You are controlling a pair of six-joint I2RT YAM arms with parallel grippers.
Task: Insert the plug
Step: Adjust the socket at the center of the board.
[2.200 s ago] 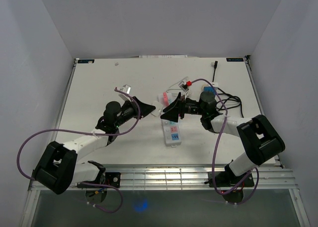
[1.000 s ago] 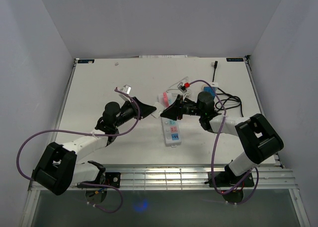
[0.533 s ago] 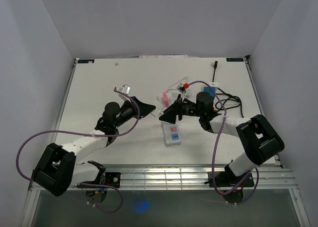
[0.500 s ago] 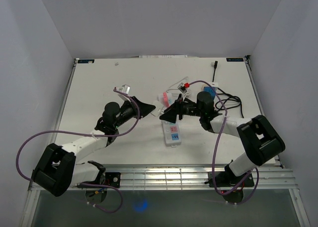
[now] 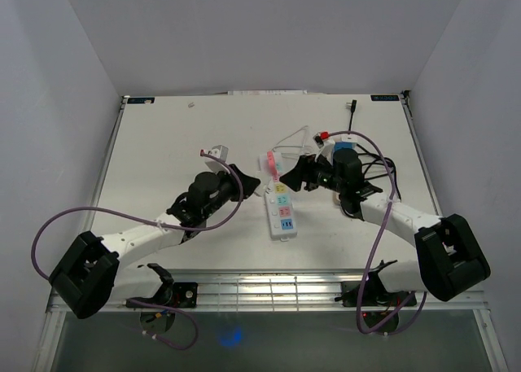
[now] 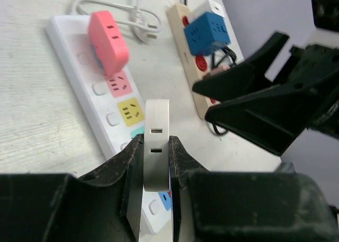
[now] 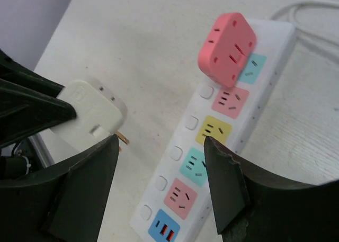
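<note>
Beside the button edge of the white power strip, level with its yellow socket and not touching it, the plug hangs above the table in the left gripper. Jaws are clamped tight on its two broad faces. Plug: off-white, rounded rectangular block. The narrow face shows two small dark slots in the left wrist view; the broad face carries a raised square panel. Two brass-coloured pins show under it, on the side nearest the strip. Right gripper is over the strip's middle sockets, jaws spread wide, nothing between them. A pink adapter sits plugged in at the strip's cable end. Strip sockets past the adapter: pink, yellow, teal, pink, then a blue USB block.
</note>
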